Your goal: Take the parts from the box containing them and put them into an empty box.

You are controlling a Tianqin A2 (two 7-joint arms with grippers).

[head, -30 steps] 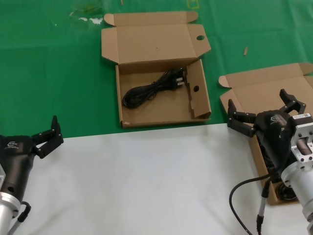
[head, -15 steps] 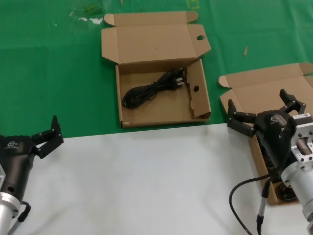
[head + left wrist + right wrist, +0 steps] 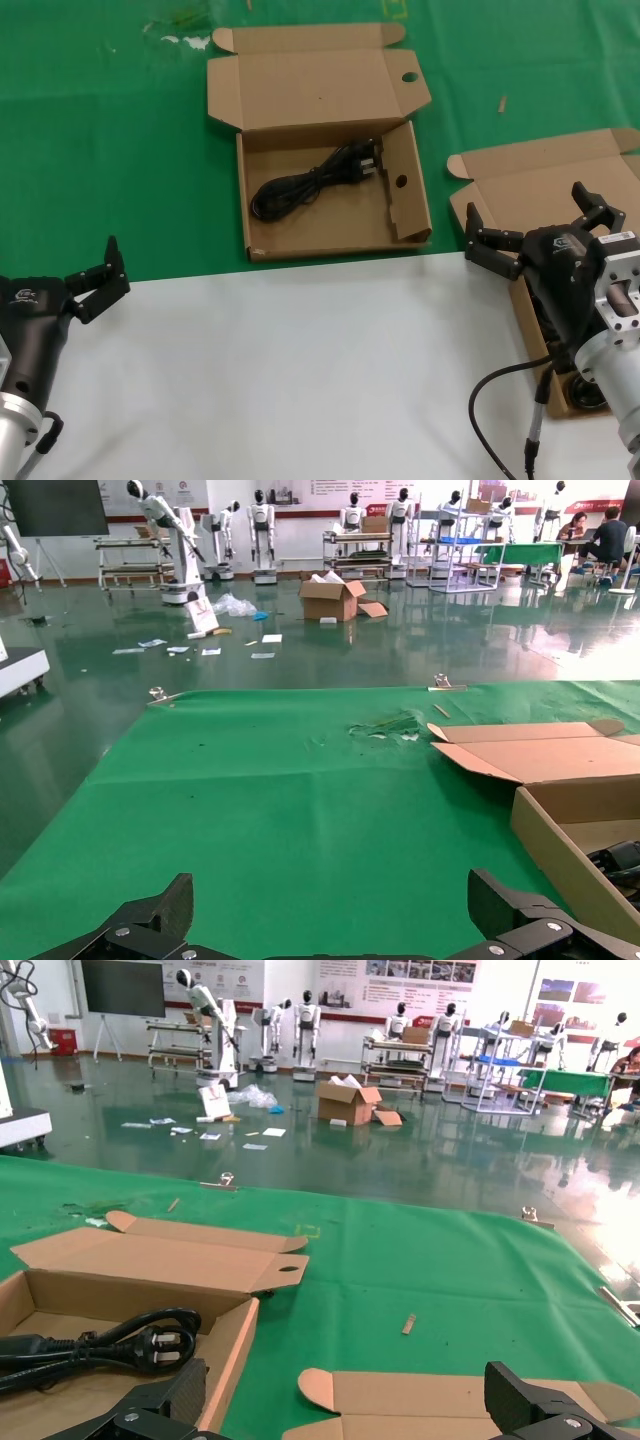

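The cardboard box with round holes (image 3: 400, 215) lies open at the middle back with one coiled black power cable (image 3: 310, 182) in it. It also shows in the right wrist view (image 3: 230, 1345), cable (image 3: 130, 1345) inside, and in the left wrist view (image 3: 560, 825). The plain-lidded box with ear tabs (image 3: 545, 175) lies at the right; black cables (image 3: 585, 392) show in it under my right arm. My right gripper (image 3: 535, 215) hovers open and empty over that box, above its lid (image 3: 450, 1400). My left gripper (image 3: 95, 278) is open and empty at the front left, at the edge of the green mat (image 3: 300, 800).
A white sheet (image 3: 300, 370) covers the front of the table; the green mat (image 3: 100, 150) covers the back. A small scrap (image 3: 502, 103) lies on the mat between the boxes. My right arm's black cable (image 3: 495, 400) loops over the white sheet.
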